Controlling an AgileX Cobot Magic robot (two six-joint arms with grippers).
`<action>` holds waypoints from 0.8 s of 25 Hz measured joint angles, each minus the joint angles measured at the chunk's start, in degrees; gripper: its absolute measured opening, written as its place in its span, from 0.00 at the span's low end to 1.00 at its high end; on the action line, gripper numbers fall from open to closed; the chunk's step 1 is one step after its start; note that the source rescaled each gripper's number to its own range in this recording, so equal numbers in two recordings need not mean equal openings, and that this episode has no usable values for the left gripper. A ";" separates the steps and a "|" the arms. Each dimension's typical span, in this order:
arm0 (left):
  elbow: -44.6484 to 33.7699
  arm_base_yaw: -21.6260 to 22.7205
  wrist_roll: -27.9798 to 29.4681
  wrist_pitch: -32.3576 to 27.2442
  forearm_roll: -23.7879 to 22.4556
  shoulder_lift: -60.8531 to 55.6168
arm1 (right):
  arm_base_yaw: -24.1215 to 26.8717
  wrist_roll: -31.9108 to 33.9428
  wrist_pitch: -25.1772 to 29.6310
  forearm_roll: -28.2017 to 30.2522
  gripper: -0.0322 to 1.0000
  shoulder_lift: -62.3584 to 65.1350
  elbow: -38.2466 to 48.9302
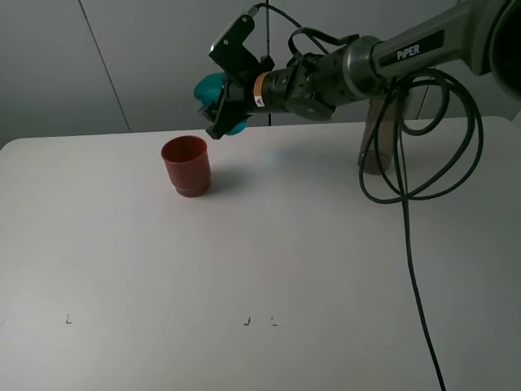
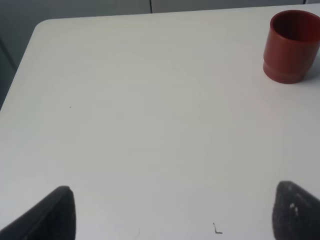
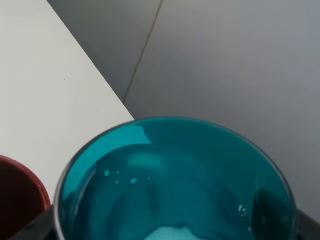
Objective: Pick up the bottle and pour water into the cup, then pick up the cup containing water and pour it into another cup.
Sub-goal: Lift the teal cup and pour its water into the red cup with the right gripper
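A: Nearest first. Left gripper?

B: Fingers spread wide and holding nothing. It hangs over the bare front of the table, well apart from the cups.

A: Next back?

B: The red cup stands upright on the table, mouth up. No view shows its bottom, so I cannot tell whether any water is in it.

A: And the teal cup?

B: It is off the table, pinched in the right gripper, whose fingers are clamped on its wall. It is in the air, tilted, higher than the red cup and close to it. The right wrist view looks into its mouth: droplets on the inner wall and a pale patch at the bottom. The red rim shows just beside the teal rim.

A: Bottle?

B: It stands furthest back on the right, partly behind the arm's cables, with nothing gripping it.

A: Progress?

B: My judgement is that the bottle-to-teal pour is done, given the wet cup and the parked bottle. The second pour looks in hand, but no stream is visible, so I cannot call it finished. What remains is emptying the teal cup into the red one and setting it down.
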State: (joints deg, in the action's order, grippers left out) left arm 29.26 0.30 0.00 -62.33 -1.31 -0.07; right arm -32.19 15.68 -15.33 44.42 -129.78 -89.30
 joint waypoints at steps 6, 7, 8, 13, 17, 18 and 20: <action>0.00 0.00 0.00 0.00 0.00 0.00 | -0.61 -3.82 1.64 0.00 0.17 0.00 -0.27; 0.00 0.00 0.00 0.00 0.00 0.00 | -0.70 -4.25 2.09 0.00 0.17 -0.07 -0.59; 0.00 0.00 0.00 0.00 0.00 0.00 | -0.70 -4.51 2.20 0.00 0.17 -0.12 -0.98; 0.00 0.00 0.00 0.00 0.00 0.00 | -1.15 -5.96 4.41 0.00 0.17 -0.12 -2.83; 0.00 0.00 0.00 0.00 0.00 0.00 | -1.29 -6.95 5.06 0.00 0.17 -0.12 -3.87; 0.00 0.00 0.00 0.00 0.00 0.00 | -1.41 -7.09 5.17 0.00 0.17 -0.12 -4.04; 0.00 0.00 0.00 0.00 0.00 0.00 | -1.76 -7.39 6.12 0.15 0.17 -0.12 -4.25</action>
State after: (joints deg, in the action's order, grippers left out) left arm 29.26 0.30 0.00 -62.33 -1.31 -0.07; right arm -33.95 8.29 -9.21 44.57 -129.90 -93.56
